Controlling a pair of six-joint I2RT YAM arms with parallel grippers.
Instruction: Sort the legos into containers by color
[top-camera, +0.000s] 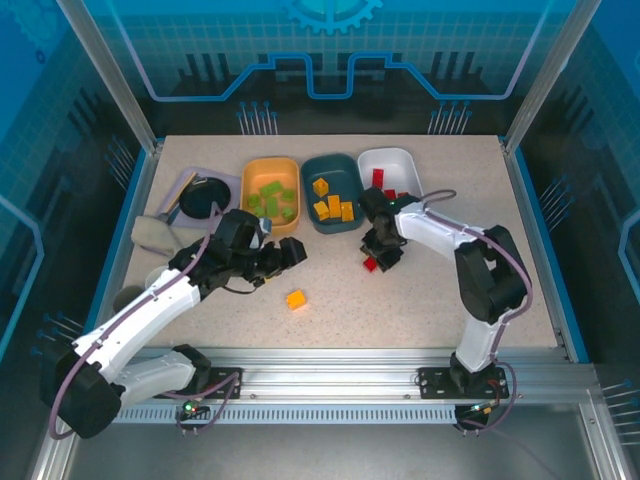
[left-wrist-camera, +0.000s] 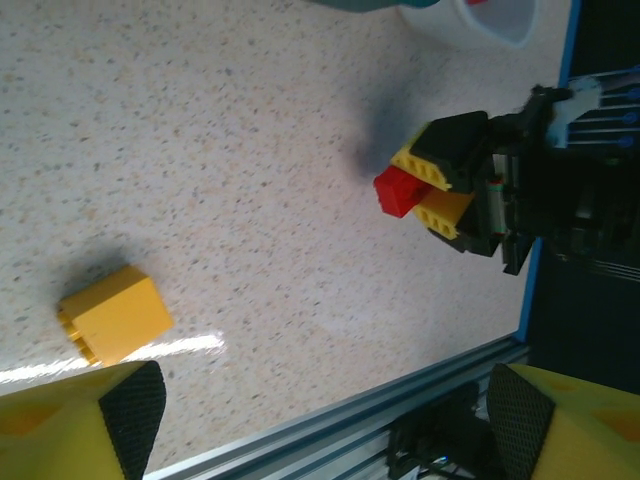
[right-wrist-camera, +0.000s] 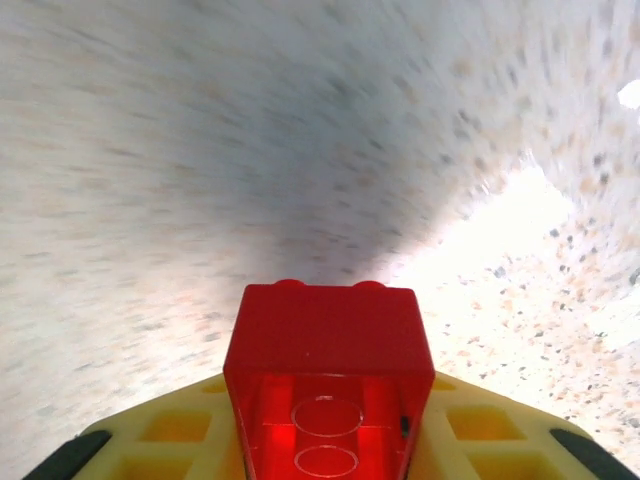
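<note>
From above, the right hand is closed on a red lego just near of the teal tub. The left hand gapes open, just behind a yellow lego on the bench. Left wrist: the right hand pinches the red lego, seemingly just above the bench. Right wrist: that lego clamped, bench blurred.

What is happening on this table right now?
The right gripper is shut on a red brick in front of the tubs. The left gripper is open, near a yellow brick lying loose on the table. Green bricks lie in the orange tub, yellow ones in the teal tub, red ones in the white tub.
</note>
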